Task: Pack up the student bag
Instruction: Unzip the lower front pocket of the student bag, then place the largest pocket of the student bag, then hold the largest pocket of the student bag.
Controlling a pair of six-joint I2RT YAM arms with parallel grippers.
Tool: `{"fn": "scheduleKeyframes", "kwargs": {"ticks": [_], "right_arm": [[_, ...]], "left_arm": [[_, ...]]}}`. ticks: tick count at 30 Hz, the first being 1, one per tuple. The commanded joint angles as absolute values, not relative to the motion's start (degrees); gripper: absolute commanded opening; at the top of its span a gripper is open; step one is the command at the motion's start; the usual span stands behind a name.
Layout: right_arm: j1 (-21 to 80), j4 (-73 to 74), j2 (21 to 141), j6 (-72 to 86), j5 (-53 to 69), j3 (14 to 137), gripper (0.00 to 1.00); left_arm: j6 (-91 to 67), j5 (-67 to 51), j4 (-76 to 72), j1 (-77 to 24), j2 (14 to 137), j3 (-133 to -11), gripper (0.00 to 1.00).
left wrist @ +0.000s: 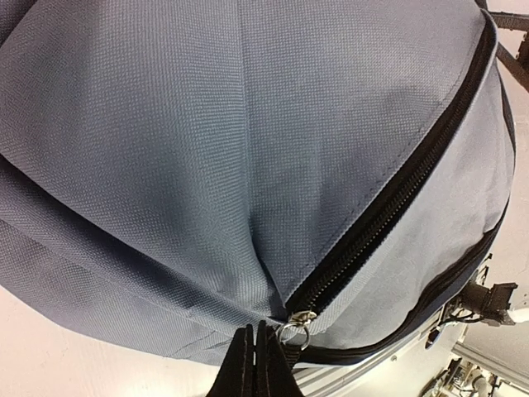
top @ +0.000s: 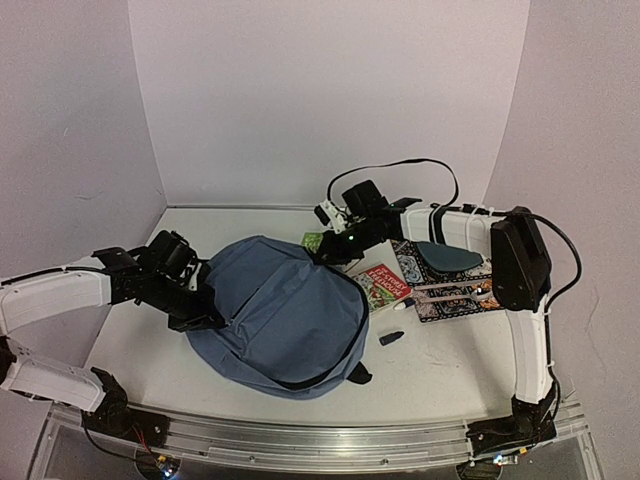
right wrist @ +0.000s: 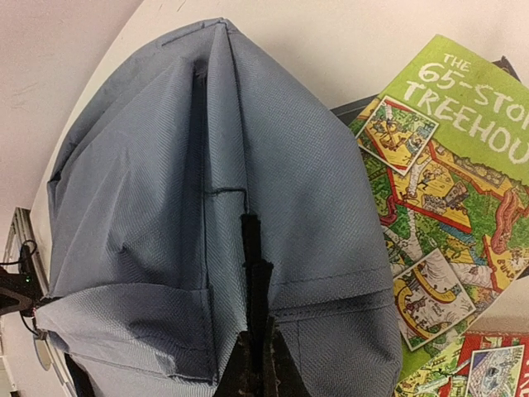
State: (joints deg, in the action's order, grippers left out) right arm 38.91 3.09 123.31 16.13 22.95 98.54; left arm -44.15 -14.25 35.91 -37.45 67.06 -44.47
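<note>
Student bag (top: 275,315) lies between left pincer (left wrist: 258,335) and right pincer (right wrist: 250,227) (both pinching it).

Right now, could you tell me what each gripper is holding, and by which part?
Both hold the student bag: the left gripper pinches its edge beside the zipper pull, the right gripper a black strap at its far edge.

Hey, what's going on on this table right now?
Both arms have hold of the blue backpack. The left gripper is pinched shut on its fabric by the zipper pull, the right gripper on a black strap at the opposite side. The zipper looks closed, and the books lie beside it, not packed yet.
</note>
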Motion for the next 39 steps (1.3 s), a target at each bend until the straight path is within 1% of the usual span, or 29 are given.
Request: {"fn": "scheduleKeyframes", "kwargs": {"ticks": [1, 3, 4, 5, 7, 8, 10, 12, 16, 21, 22, 25, 26, 28, 33, 39], "right_arm": [[36.48, 0.79, 121.72, 16.41, 22.39, 100.31, 0.00], [36.49, 0.79, 121.50, 15.95, 23.15, 100.09, 0.02], [36.51, 0.77, 121.26, 15.73, 23.29, 99.88, 0.04], [36.48, 0.77, 120.89, 15.45, 23.06, 99.52, 0.09], [36.47, 0.81, 120.06, 14.90, 22.61, 98.83, 0.22], [36.49, 0.83, 119.64, 14.63, 22.63, 98.53, 0.29], [36.50, 0.80, 118.80, 14.24, 22.80, 98.06, 0.39], [36.48, 0.79, 117.92, 14.07, 22.81, 97.53, 0.46], [36.58, 0.81, 115.52, 14.26, 21.74, 95.91, 0.61], [37.37, 0.80, 112.71, 14.50, 19.55, 93.37, 0.75], [37.59, 0.81, 112.36, 14.61, 19.11, 92.90, 0.77], [38.39, 0.83, 111.18, 15.11, 18.04, 91.43, 0.82], [38.67, 0.83, 110.84, 15.23, 17.73, 90.97, 0.85], [39.21, 0.87, 110.29, 15.68, 16.87, 90.12, 0.97], [40.66, 0.85, 109.64, 16.69, 15.36, 89.03, 0.98], [43.91, 1.08, 110.58, 18.75, 10.44, 90.43, 0.98]], "left_arm": [[-44.83, -11.96, 42.81, -37.44, 66.67, -44.80, 0.02], [-43.59, -10.46, 42.60, -37.44, 67.78, -46.62, 0.11], [-42.99, -9.52, 42.38, -37.44, 68.19, -47.82, 0.18], [-42.32, -8.25, 42.18, -37.44, 68.63, -49.06, 0.23], [-40.37, -5.49, 41.91, -37.44, 69.69, -51.72, 0.31], [-39.21, -4.24, 41.72, -37.44, 70.58, -53.17, 0.34], [-36.79, -2.17, 41.32, -37.44, 72.48, -56.32, 0.39], [-34.34, -0.99, 40.47, -37.44, 75.18, -58.75, 0.44], [-29.08, 0.43, 38.55, -37.44, 80.16, -62.15, 0.58], [-23.95, 1.13, 36.06, -37.48, 84.94, -63.96, 0.77], [-23.28, 0.74, 35.36, -37.56, 85.57, -63.98, 0.80], [-21.66, 0.23, 33.72, -38.24, 86.94, -63.90, 0.84], [-21.36, 0.26, 33.26, -38.68, 87.40, -63.87, 0.87], [-21.00, 0.92, 32.79, -39.55, 88.72, -63.73, 0.90], [-20.39, 3.74, 31.86, -43.09, 92.09, -64.76, 0.94], [-20.91, 10.01, 31.55, -47.17, 95.74, -67.10, 0.95]]}}
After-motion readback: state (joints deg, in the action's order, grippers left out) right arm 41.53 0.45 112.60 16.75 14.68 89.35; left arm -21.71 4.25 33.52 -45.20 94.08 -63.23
